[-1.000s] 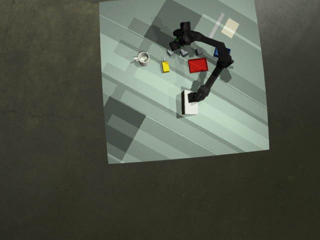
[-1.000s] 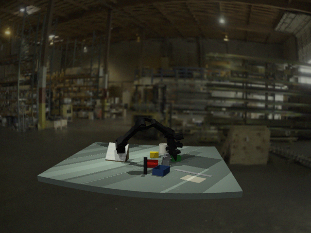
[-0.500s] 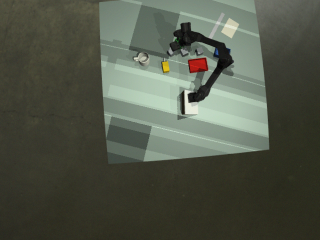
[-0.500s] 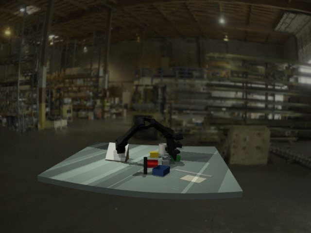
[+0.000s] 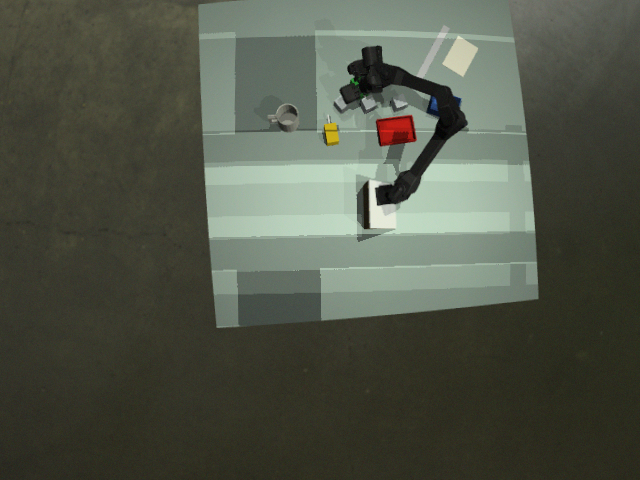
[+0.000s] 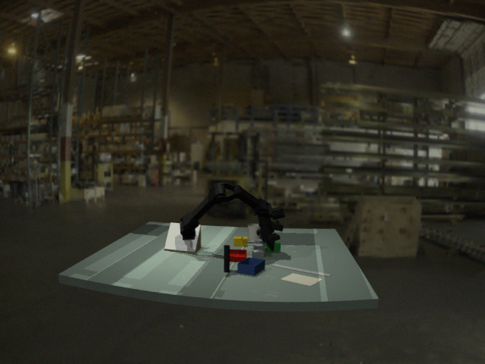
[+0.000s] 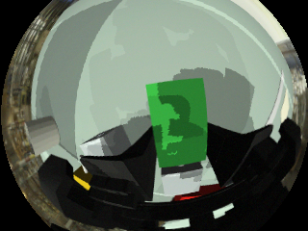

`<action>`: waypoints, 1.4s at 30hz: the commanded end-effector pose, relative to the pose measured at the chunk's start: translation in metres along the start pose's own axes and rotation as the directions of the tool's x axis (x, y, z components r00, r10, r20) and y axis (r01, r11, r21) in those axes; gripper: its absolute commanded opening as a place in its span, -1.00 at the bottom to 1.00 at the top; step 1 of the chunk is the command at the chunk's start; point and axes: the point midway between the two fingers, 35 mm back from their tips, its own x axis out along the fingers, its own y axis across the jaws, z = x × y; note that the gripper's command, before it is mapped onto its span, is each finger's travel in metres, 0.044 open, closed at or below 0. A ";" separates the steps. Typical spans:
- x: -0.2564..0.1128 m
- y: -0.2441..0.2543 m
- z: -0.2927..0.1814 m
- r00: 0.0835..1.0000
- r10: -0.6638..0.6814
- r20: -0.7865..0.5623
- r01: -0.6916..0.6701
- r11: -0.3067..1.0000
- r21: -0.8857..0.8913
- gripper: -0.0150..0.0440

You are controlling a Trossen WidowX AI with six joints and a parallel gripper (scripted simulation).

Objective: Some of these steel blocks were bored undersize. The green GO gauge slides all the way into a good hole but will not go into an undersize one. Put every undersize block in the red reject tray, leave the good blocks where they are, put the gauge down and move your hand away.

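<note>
In the top view, upper centre, the black parallel-jaw gripper [image 5: 356, 87] [image 7: 175, 125] is over small grey steel blocks [image 5: 368, 104] [image 6: 258, 250] [image 7: 180, 182], the red rectangular reject tray [image 5: 395, 130] [image 6: 237, 255] [image 7: 197, 193] just below; in the exterior view, right of centre, the green block-handled gauge [image 5: 354, 81] [image 6: 275, 247] [image 7: 178, 122] is low beside them; in the wrist view, centre, half-open fingers grip it, presumably for a bore test

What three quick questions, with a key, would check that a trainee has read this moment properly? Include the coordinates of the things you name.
1. Multiple choice: what is the gripper [image 5: 356, 87] [image 6: 273, 244] [image 7: 175, 125] shut on? A) the yellow-handled tool B) the green gauge C) the mug
2. True or false: a steel block lies in the red tray [image 5: 395, 119] [image 6: 237, 252].
3. Fill in the blank: in the top view, the tray nearest the cream sheet [image 5: 460, 55] [image 6: 301, 279] is coloured ____.

Key: 1 B; 2 false; 3 blue.
</note>
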 end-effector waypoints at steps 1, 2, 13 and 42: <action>-0.004 -0.003 0.002 1.000 -0.003 0.013 0.003 1.000 0.004 -0.49; -0.004 -0.003 0.001 1.000 -0.003 0.013 0.003 1.000 0.004 -0.49; -0.005 -0.003 -0.002 1.000 -0.003 0.013 0.003 1.000 0.004 -0.49; -0.005 -0.001 -0.010 1.000 -0.002 0.009 0.002 1.000 0.004 -0.49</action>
